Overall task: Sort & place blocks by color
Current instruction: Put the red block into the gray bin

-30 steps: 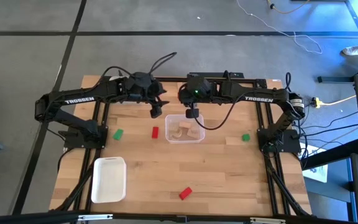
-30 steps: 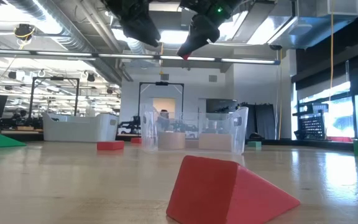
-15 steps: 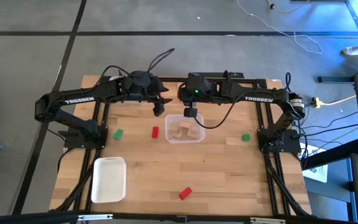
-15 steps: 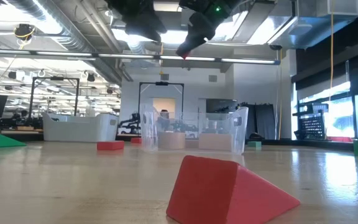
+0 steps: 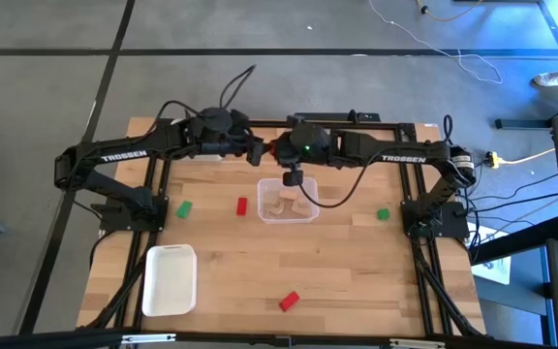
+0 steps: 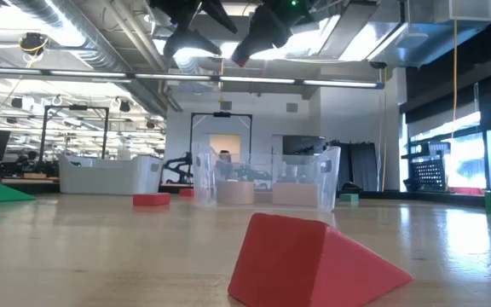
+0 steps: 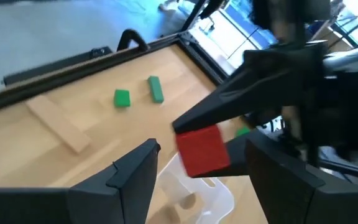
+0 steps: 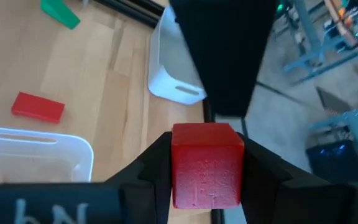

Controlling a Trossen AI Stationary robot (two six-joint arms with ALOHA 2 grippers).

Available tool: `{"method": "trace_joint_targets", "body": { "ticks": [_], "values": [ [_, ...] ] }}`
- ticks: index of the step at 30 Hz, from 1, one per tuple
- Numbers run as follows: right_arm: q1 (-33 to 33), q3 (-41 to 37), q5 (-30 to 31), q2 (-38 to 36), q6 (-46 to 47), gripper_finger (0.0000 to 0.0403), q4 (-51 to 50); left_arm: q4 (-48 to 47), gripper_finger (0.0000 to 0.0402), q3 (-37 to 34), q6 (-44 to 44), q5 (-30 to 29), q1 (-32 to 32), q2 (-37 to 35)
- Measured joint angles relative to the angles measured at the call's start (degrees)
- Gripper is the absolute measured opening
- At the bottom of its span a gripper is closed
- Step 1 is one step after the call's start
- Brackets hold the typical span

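White tray sits at the table's near left, well apart from both arms. One green block and one flat red block lie on the bare wood left of the clear bin; a red wedge lies near the front edge and another green block to the right.

Left gripper: jaws apart, nothing between them. It hangs high over the table's back edge, facing the right gripper, just beside it.

Right gripper: jaws closed on a red cube, held high, near the back rim of the clear bin.

Governing relation: the red cube lies straight ahead of the left gripper's open jaws, close in front of them. The left arm is also the nearer one to the white tray, so a hand-over looks probable.

Clear bin holds light-wood blocks; their count is hard to make out. From table height, both grippers are cut off at the top edge.
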Motion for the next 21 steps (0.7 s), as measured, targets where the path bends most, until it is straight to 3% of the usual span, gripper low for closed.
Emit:
{"method": "trace_joint_targets", "body": {
  "ticks": [7,11,21],
  "values": [
    [1.0,0.0,2.5,0.0,-1.6,0.013,1.0,-0.7,0.0232,0.0,-0.2,-0.9,-0.6,0.0],
    [1.0,0.0,2.6,0.0,-1.6,0.013,1.1,-0.3,0.0232,0.0,0.1,-4.8,-1.9,0.9],
    [1.0,0.0,2.6,0.1,-1.6,0.013,0.6,4.0,0.0231,0.0,0.3,-5.2,-3.7,4.8]
  ]
}}
